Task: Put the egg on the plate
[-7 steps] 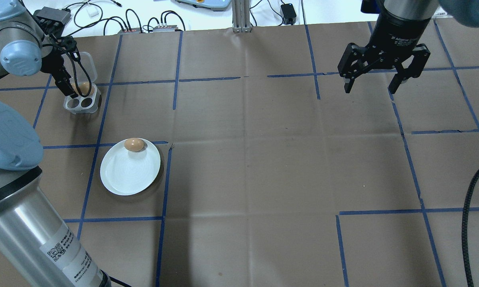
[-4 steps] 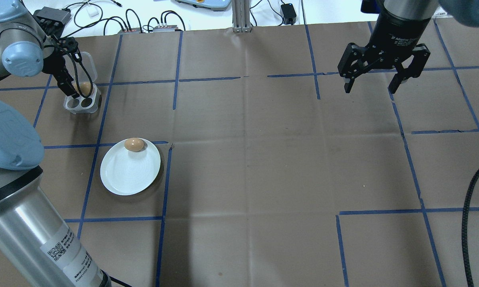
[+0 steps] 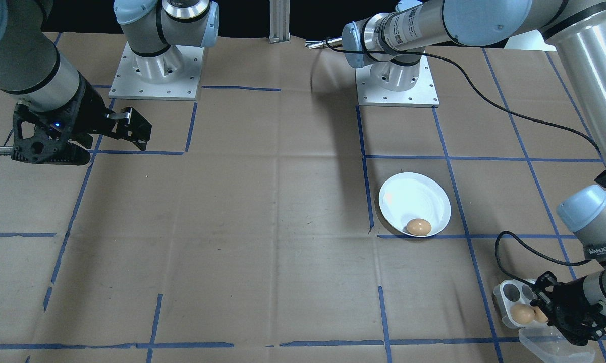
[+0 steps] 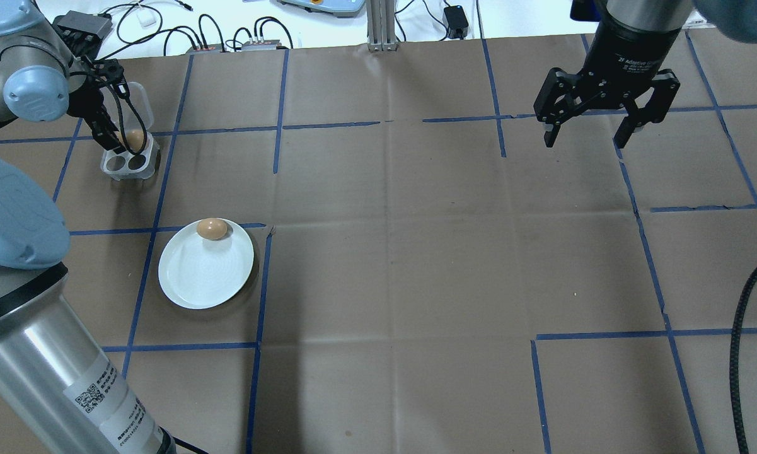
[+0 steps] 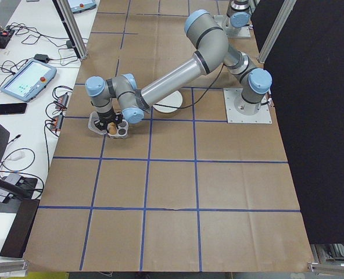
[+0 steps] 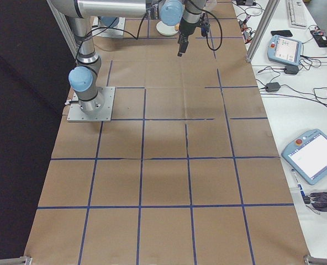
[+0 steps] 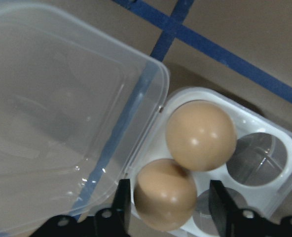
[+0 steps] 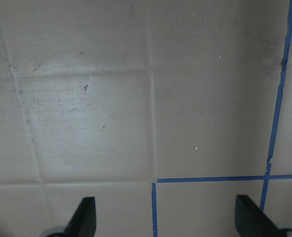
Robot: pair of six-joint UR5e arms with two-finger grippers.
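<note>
Plate (image 4: 205, 271) is lying on the brown surface (image 4: 416, 252), one egg (image 4: 212, 229) resting at its rim. Beyond the plate, the clear egg tray (image 7: 244, 163) is holding two eggs; the left pincer (image 7: 168, 202) is hanging spread around the nearer egg in the tray (image 7: 164, 194). Far from the plate, the right pincer (image 4: 589, 135) is hovering spread, gripping nothing.

Your left fingers (image 7: 121, 205) straddle one egg (image 7: 164, 194), second egg (image 7: 200, 134) touching ahead, open lid (image 7: 57, 113) crowding one side.
</note>
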